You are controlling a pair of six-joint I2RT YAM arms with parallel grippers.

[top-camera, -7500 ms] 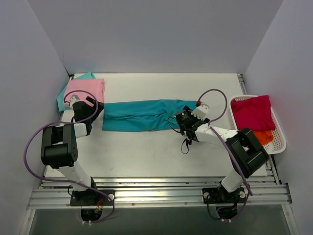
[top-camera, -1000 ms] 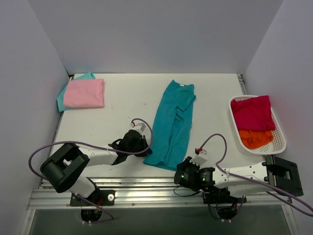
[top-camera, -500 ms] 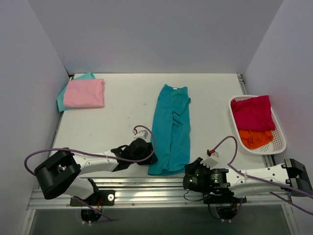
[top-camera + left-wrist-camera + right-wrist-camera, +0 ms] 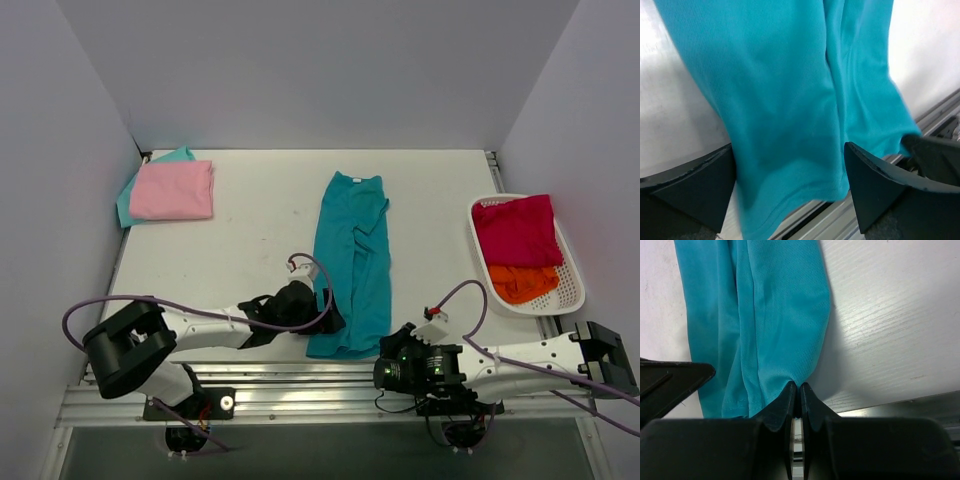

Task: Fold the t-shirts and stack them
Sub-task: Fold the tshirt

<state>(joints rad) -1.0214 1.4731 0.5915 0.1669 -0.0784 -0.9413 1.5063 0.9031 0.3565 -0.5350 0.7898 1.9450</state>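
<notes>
While the long teal cloth t-shirt's (image 4: 352, 250) near hem is pinched by the right gripper (image 4: 796, 386), the left gripper (image 4: 789, 150) is spread open.

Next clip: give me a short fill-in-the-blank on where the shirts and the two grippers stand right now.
The left gripper stands ___ at the hem of the long teal cloth t-shirt. The right gripper is ___ on that shirt's near right corner. The folded pink cloth t-shirt lies in the far ___ corner of the white table. In the white plastic basket, the crimson t-shirt lies beside one coloured ___.
Missing: open; shut; left; orange.
</notes>
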